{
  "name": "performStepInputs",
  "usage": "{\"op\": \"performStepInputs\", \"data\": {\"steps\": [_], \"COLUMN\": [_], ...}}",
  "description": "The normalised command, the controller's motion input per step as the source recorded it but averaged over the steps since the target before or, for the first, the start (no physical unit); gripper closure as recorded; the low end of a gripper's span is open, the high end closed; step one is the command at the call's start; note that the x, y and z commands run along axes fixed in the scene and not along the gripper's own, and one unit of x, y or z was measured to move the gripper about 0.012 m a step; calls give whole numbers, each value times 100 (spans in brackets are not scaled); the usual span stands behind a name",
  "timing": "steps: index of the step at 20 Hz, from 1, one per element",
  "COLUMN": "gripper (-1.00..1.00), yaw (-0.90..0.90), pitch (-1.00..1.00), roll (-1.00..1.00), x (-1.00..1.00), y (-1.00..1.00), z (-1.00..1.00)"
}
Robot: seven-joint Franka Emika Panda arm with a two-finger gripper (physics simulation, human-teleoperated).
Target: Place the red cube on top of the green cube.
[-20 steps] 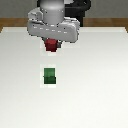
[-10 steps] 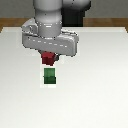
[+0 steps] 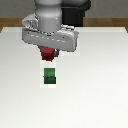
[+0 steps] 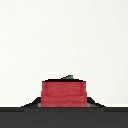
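Note:
The red cube (image 3: 48, 53) hangs in my gripper (image 3: 48, 55), held above the white table and just behind the green cube (image 3: 49, 76) in the exterior view. The green cube sits on the table, apart from the red one. In the wrist view the red cube (image 4: 62, 93) fills the lower middle between my fingers, and only a small sliver of the green cube (image 4: 68, 77) shows past its far edge. My fingers are mostly hidden by the hand and the cube.
The white table (image 3: 100, 90) spreads around the cubes. A dark wooden floor strip (image 3: 10, 22) shows beyond the table's far edge.
My gripper has carried the red cube toward the camera and lower, from the table's back toward the green cube. The green cube has not moved.

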Motion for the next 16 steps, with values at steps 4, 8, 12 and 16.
{"op": "performStepInputs", "data": {"steps": [4,8,12,16], "gripper": [100,100,100,-100], "yaw": [0,0,0,0], "pitch": [0,0,0,0], "roll": [0,0,0,0], "x": [0,0,0,0], "y": [0,0,0,0], "z": [-25,-75,-50,0]}}
